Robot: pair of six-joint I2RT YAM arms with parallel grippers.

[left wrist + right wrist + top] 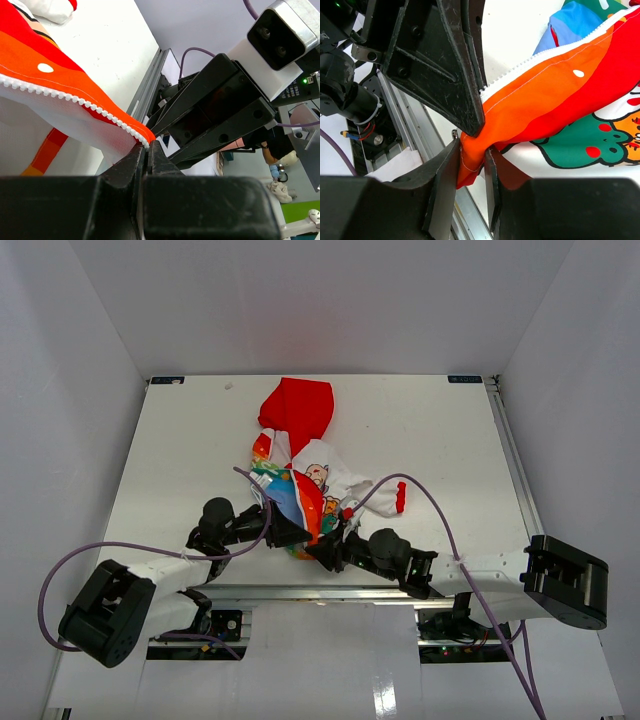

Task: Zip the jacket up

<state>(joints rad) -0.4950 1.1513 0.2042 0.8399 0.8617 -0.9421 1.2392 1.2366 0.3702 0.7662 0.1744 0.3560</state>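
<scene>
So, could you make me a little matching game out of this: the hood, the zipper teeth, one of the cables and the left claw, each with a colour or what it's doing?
Things:
1. hood
2. zipper teeth
3. cable
4. left gripper

Colour or state:
A. purple
B. white
C. red
D. closed on the edge of the jacket

Pairs: 1-C, 2-B, 3-A, 4-D
</scene>
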